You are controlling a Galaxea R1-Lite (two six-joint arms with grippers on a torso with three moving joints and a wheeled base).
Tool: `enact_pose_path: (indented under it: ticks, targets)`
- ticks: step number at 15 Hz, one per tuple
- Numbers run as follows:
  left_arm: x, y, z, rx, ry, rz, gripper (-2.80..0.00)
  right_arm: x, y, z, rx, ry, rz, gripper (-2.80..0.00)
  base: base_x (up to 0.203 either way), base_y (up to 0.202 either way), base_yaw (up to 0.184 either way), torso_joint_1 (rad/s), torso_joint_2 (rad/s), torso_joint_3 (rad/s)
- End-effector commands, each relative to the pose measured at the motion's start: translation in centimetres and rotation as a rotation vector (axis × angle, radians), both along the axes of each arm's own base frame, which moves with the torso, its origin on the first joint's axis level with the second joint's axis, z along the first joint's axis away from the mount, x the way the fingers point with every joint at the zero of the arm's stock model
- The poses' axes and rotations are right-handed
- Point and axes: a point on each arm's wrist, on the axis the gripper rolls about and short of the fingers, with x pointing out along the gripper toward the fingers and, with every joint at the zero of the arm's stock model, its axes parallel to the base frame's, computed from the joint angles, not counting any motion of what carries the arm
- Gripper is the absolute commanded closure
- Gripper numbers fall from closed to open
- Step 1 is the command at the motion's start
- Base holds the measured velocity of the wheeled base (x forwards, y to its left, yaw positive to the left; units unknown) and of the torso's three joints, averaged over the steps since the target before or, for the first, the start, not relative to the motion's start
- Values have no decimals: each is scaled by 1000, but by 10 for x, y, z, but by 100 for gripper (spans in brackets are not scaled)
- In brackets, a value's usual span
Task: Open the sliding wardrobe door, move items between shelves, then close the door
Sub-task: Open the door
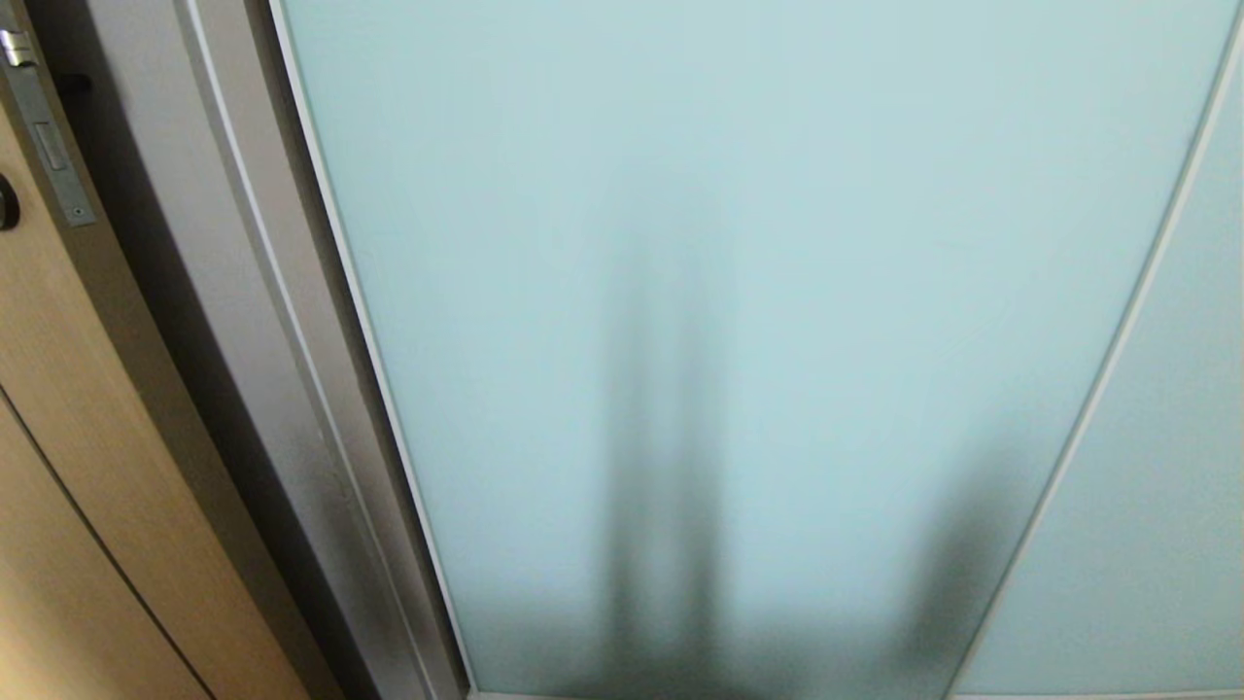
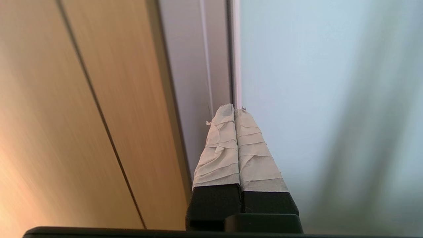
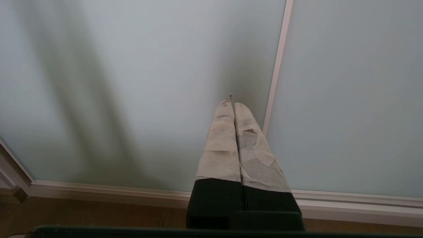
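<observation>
Head view: sliding wardrobe door [image 1: 758,292] fills most of the frame, frosted pale aqua glass w/ slim white-silver frame. It is closed; nothing of the wardrobe interior shows, so no shelves or cushion visible. A second aqua panel [image 1: 1147,506] sits at the right, divided from the main one by a thin frame strip. Dark soft shadows lie on the lower part of the glass. At the left, a grey-silver wardrobe jamb [image 1: 262,321] runs beside the door edge, and past that a tan wooden door [image 1: 58,408] w/ a metal latch plate [image 1: 44,126] near the top left. Neither arm shows in this view.

Left wrist view: left gripper [image 2: 234,110] is closed, its two tape-wrapped fingers [image 2: 218,152] pressed together w/ nothing between them. Tips point at the seam where the glass door's left frame meets the grey jamb; can't tell if they touch it. Tan wood door on one side, aqua glass on the other.

Right wrist view: right gripper [image 3: 233,105] is also closed and empty, taped fingers [image 3: 219,145] together. It points at the glass near the vertical frame strip [image 3: 277,72] btwn the two panels, above the door's bottom rail [image 3: 105,190]. Contact w/ the glass can't be told.
</observation>
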Motion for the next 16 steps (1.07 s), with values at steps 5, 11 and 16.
enact_pose_path:
  ticks: [5, 11, 16]
  targets:
    - [89, 5, 92, -55, 7, 136, 0, 0, 0, 0, 0, 2, 0, 0, 0, 0, 0, 0, 0, 0]
    - [187, 9, 116, -78, 27, 189, 0, 0, 0, 0, 0, 3, 0, 0, 0, 0, 0, 0, 0, 0]
    - [246, 10, 104, -120, 74, 186, 0, 0, 0, 0, 0, 2, 0, 0, 0, 0, 0, 0, 0, 0]
